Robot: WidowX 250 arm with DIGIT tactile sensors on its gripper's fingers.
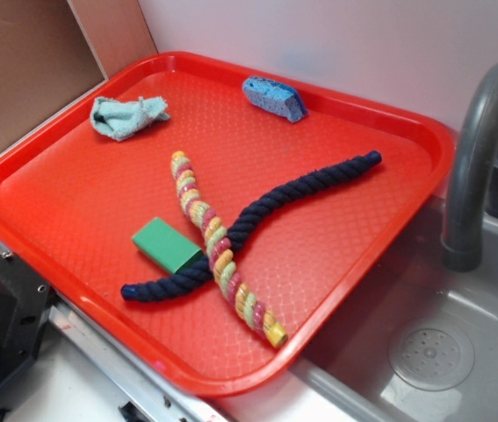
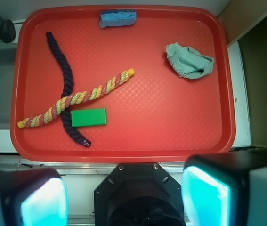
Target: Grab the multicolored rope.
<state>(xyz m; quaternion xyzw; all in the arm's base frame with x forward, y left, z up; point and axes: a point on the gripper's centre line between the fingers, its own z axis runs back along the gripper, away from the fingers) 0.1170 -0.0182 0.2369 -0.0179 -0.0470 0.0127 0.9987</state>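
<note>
Gripper wide apart above multicolored rope, diagonal across navy rope.

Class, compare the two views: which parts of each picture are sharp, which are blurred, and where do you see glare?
Wrist view: the tray and multicolored rope are sharp, while the gripper fingers at the bottom edge are blurred and glow cyan. Exterior view: slightly soft and grainy overall, with mild sheen along the tray's near rim and even light.
</note>
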